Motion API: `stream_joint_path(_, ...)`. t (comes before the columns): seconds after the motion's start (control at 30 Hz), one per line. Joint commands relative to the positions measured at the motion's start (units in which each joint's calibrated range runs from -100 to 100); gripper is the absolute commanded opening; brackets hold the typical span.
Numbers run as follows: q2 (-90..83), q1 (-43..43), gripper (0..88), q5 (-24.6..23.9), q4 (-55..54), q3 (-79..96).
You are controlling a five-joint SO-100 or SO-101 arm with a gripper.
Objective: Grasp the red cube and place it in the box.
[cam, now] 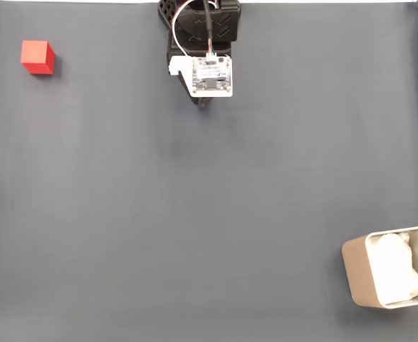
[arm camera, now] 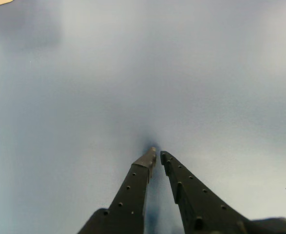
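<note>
Fixed view: red cube well left of seemingly closed tool.

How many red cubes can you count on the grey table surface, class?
1. The red cube sits near the upper left corner of the fixed view, far from the box at the lower right. Nothing suggests another, though the box's inside is partly unclear.

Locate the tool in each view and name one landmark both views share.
Fixed view: the tool sits at top centre, under the white camera module, tips pointing down the picture.
Wrist view: the tool rises from the bottom edge, tips near centre, almost closed with nothing between them.
Shared landmark: the grey table surface beneath the tips.
</note>
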Motion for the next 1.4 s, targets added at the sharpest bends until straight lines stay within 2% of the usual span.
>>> stream_joint_path(0.0, 0.1, 0.1, 0.8, -0.2, 1.1, 0.5)
stream_joint_path(1.37, 0.1, 0.1, 0.8, -0.2, 1.1, 0.5)
